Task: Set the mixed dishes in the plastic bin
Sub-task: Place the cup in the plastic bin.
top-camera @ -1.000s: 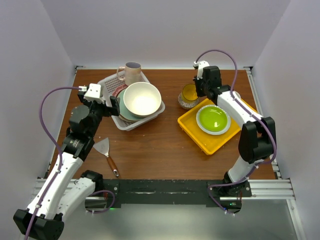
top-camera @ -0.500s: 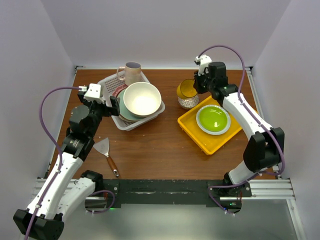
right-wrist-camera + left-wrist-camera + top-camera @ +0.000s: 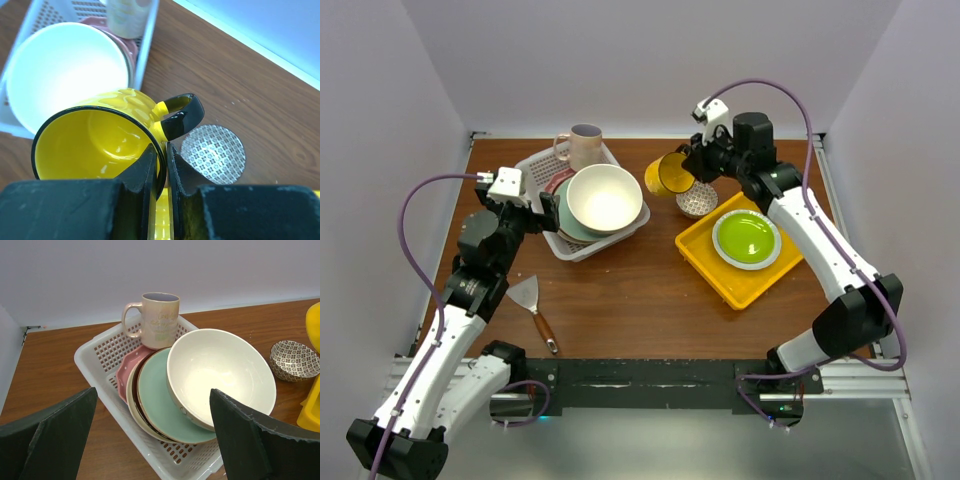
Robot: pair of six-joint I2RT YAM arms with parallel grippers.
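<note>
The plastic bin holds a large cream bowl, plates and a pinkish mug. Right of the bin, raised and tilted, the yellow mug has its rim pinched by the right gripper. The left gripper gapes empty at the bin's left side. This looks like the transport step: next, probably carry the mug over the bin and lower it into a free gap.

Overhead view of the whole table; two close, oblique wrist views; plastic bin common to all.
</note>
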